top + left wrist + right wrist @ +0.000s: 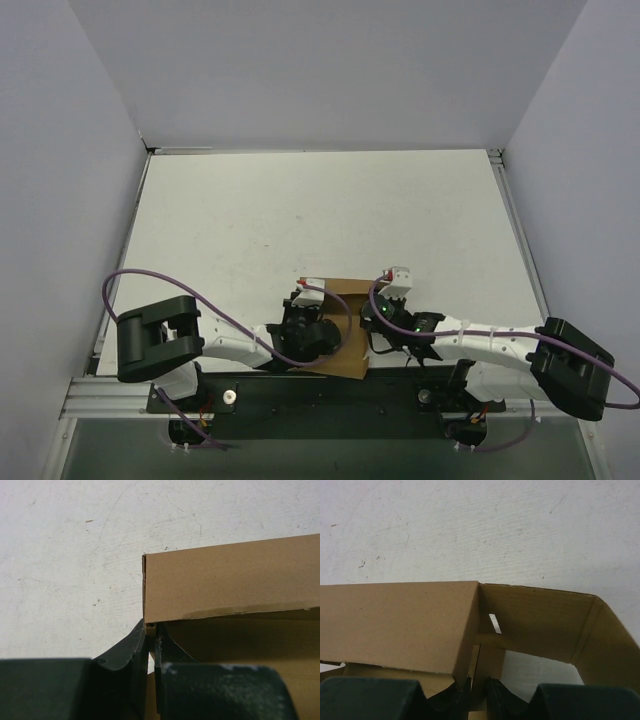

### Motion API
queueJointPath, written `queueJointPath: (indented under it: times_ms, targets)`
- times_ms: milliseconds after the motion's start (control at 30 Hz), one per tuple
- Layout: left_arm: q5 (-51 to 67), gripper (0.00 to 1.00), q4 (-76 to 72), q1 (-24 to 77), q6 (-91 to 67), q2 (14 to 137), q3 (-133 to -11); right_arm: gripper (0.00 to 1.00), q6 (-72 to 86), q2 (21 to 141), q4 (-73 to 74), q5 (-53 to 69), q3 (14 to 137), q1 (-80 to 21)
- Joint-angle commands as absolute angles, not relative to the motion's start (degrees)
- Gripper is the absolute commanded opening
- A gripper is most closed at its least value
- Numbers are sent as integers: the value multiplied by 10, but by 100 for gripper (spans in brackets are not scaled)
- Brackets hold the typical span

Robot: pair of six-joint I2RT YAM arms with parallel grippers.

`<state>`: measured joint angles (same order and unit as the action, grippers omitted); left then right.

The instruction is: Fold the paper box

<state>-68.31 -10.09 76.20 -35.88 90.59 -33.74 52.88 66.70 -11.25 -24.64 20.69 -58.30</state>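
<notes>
Folding progress: partly done, I judge; walls stand on the paper box (348, 292), top open, more folds left.
Box position: table (300, 220), near edge, between both arms.
Left gripper (150, 652): narrow, pinching a box wall.
Right gripper (479, 690): narrow, pinching another wall.

Bright even light, soft shadow inside the paper box (535, 625), blurred foreground
</notes>
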Motion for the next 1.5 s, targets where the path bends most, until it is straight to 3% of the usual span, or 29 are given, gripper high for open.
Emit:
queueJointPath:
  times_ms: [0, 233, 567, 800, 933, 1267, 1333, 1467]
  targets:
    - [-653, 0, -91, 766, -350, 918, -350, 20, 576, 647, -143, -299, 210, -610]
    - [-655, 0, -92, 766, -350, 916, -350, 23, 595, 611, -146, -309, 184, -613]
    - [-651, 0, -89, 767, -353, 912, -347, 25, 610, 714, -192, -274, 191, -617]
    - [-652, 0, -75, 766, -362, 910, -348, 27, 601, 709, -162, -292, 207, -631]
    - [-657, 0, -57, 763, -373, 903, -343, 45, 585, 662, -89, -328, 226, -661]
    - [-659, 0, -55, 751, -367, 897, -335, 56, 540, 448, 144, -347, 282, -702]
    - [-657, 0, -59, 751, -365, 897, -335, 60, 516, 404, 191, -343, 311, -687]
    - [-653, 0, -66, 751, -360, 899, -333, 61, 469, 357, 222, -258, 335, -539]
